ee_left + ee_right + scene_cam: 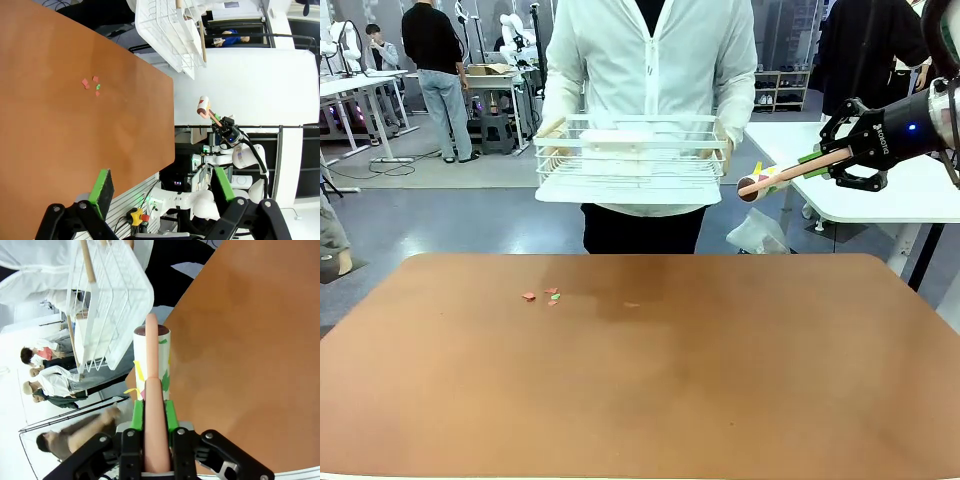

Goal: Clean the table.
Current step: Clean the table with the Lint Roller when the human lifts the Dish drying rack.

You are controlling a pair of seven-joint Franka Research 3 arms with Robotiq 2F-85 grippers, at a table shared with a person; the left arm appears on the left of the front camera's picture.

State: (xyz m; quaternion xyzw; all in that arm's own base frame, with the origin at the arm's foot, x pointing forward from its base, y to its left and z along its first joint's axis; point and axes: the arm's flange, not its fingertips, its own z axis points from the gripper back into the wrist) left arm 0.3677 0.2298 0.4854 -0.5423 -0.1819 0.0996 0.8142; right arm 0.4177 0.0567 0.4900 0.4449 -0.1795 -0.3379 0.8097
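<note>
The reddish-brown table [640, 390] carries a few small red and green paper scraps [542, 296] left of its far middle. My right gripper [832, 160] hangs beyond the table's far right corner, shut on the pink handle of a lint roller [790, 172]; its white roll has coloured bits stuck to it. In the right wrist view the handle [152, 390] runs straight out between the green pads of my right gripper [152, 417]. My left gripper [162, 182] is open and holds nothing, above the table's [60, 125] near edge, with the scraps [91, 85] farther off.
A person stands at the far side and holds a white wire basket [630, 160] in both hands above the far edge. A white-topped table [890, 180] stands behind my right arm. A plastic bag [757, 232] lies on the floor.
</note>
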